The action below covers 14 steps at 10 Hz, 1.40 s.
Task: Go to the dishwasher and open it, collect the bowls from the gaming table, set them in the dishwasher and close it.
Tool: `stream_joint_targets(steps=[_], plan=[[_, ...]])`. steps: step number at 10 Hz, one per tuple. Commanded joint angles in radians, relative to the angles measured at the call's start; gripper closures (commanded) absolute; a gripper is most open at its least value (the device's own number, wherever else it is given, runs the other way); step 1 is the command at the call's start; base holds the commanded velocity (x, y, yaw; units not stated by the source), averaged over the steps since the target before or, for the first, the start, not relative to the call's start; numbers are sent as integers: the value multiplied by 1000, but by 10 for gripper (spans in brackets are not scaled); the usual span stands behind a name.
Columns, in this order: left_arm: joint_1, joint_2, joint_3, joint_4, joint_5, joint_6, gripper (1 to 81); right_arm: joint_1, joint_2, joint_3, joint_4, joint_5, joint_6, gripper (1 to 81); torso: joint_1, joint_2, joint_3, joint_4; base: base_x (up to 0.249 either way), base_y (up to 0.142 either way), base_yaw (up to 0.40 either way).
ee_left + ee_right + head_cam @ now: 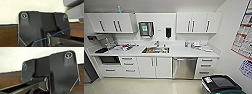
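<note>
Grippers: state impossible to tell, fingers not made out in either wrist picture

Head view: facing a kitchenette wall from some way off. Dishwasher (184,68) with steel front shut, bar handle across its top edge, set under the white counter (179,52) just right of the sink (155,50), between white cabinet doors (155,67) on one side and a stack of drawers (206,66) on the other. Microwave-like dark opening (108,59) low at the far left. Clutter of small items on the counter left of the sink and again at its right end, too blurred to name. Upper cupboards (112,23), a paper dispenser (146,29) and a dark soap dispenser (168,32) on the wall above. Black-lidded bin (221,83) near at lower right, beside a wall with posters (244,35). No bowls recognisable anywhere, no gaming table in sight.

Left wrist view: dark robot plate, a thin blue cable (58,32), pale floor above and brown wood-look floor (8,36) beneath.

Right wrist view: much the same, plate, pale floor, brown floor (10,80).

Judgement: very early in the task. Approach to the dishwasher only partly made, door not yet opened; collecting bowls, loading and closing all left to do
</note>
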Motion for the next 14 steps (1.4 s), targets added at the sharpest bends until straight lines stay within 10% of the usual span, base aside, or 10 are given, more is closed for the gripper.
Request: stream_joint_targets(steps=[1,14], plan=[[-63,-17,8,-4,48,6,10,57,-12,14,-8,-46,-3,10,0,0,0,0,103,0,0],[-62,-16,8,-4,48,6,10,59,-12,13,-10,-47,-3,10,0,0,0,0,109,0,0]])
